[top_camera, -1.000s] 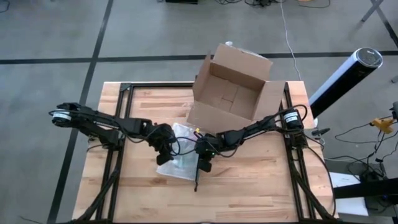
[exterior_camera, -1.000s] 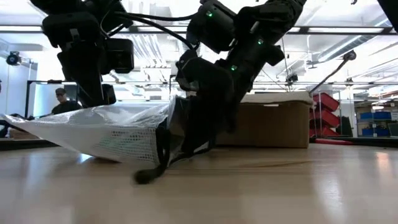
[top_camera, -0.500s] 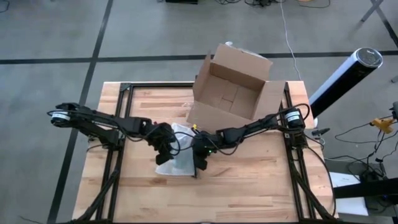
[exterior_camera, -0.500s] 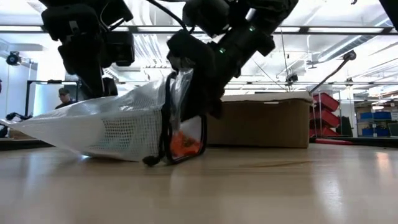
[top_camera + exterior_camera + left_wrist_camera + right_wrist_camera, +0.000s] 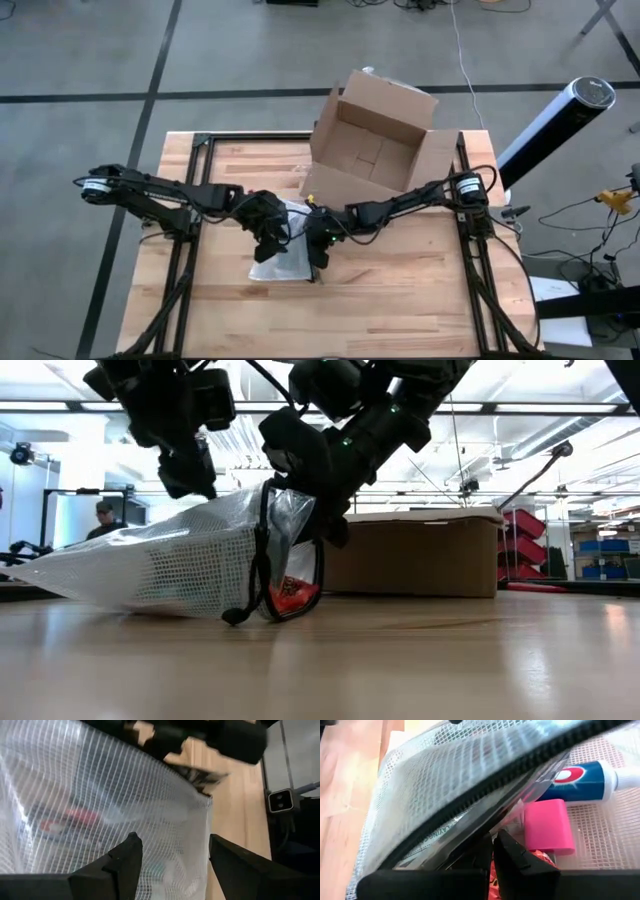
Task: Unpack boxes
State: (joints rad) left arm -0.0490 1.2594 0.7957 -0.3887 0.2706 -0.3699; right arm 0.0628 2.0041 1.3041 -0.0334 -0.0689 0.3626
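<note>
- Pinching the black zipper edge of a translucent mesh zip pouch [image 5: 283, 256] near the middle of the wooden surface [image 5: 400, 300]: right pincer [image 5: 319, 252], fingers pressed together on that edge, as seen in the right wrist view.
- Lifting that end of the pouch [image 5: 190, 565] off the surface in the low view, with the pouch's other end lying low on the wood.
- Hovering at the pouch from the opposite side: left pincer [image 5: 270, 243], fingers [image 5: 127, 862] spread apart with the white mesh [image 5: 100, 810] just beyond them; cannot tell whether touching the mesh or only close to it.
- Showing through the pouch wall in the right wrist view: a toothpaste tube [image 5: 580, 781] in blue, white and red, a pink block [image 5: 547, 826] just beside it, and something red-orange [image 5: 290, 593] low in the raised end in the low view.
- Standing at the far edge of the surface, toward the right corner, its near flap close to the right pincer: brown cardboard box [image 5: 372, 148], flaps open, upright, interior visible from above.
- Appearing in the low view as a long brown side [image 5: 420, 552] behind the raised pouch.
- Visible in the room behind the surface, in the low view: a person [image 5: 100, 518] wearing a cap.
</note>
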